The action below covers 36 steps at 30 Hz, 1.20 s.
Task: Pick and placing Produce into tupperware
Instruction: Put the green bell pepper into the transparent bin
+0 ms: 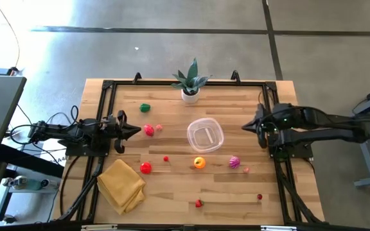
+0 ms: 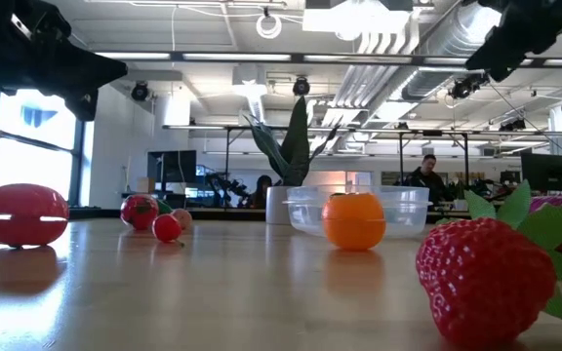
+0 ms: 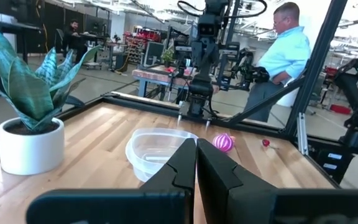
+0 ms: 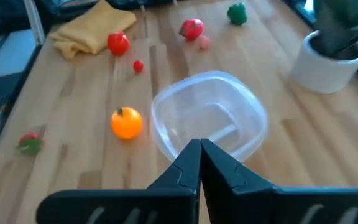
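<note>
Clear tupperware (image 1: 205, 135) upright, mouth up, sits skewed; L (image 1: 135, 130) & R (image 1: 246, 128) fingers closed, empty.

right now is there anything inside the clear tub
No. The clear tub is empty: its see-through bottom shows only wood in the high and right wrist views. The orange fruit lies outside it on the table. Nothing is covered.

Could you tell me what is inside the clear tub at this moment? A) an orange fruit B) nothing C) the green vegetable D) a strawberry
B: the tupperware shows only its bare see-through floor, and the orange fruit lies on the table beside it, with the other produce scattered around.
</note>
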### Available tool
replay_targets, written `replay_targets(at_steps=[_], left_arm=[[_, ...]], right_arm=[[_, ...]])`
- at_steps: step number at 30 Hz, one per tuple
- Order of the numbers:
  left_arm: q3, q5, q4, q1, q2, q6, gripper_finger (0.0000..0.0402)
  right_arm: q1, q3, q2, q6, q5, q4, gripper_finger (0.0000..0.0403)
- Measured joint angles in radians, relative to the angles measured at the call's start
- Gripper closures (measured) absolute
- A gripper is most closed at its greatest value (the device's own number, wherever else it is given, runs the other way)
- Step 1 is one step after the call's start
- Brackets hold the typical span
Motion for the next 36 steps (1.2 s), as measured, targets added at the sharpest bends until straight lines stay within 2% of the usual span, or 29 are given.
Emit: replay_targets(at_steps=[5,12,16,24,28,31,36], left_arm=[[0.0,0.0,0.001,0.0,0.0,0.005,0.0396],[0.0,0.0,0.0,0.0,0.0,0.005,0.0396],[0.0,0.0,0.0,0.0,0.0,0.005,0.0396],[0.0,-0.001,0.006,0.0,0.0,0.005,0.0396],[0.005,-0.003,0.089,0.0,0.0,0.024,0.0396],[0.066,-0.069,0.055,0.0,0.005,0.055,0.0396],[0.27,-0.239,-0.155,0.0,0.099,0.111,0.0396]], right_arm=[[0.0,0.082,-0.023,-0.071,0.025,-0.086,0.0403],[0.0,0.185,-0.019,-0.073,0.088,-0.252,0.0403],[0.0,0.192,-0.018,-0.076,0.131,-0.265,0.0403],[0.0,0.191,-0.018,-0.073,0.133,-0.269,0.0403],[0.0,0.191,-0.018,-0.068,0.132,-0.269,0.0403],[0.0,0.19,-0.018,-0.066,0.131,-0.269,0.0403],[0.0,0.19,-0.018,-0.07,0.128,-0.269,0.0403]])
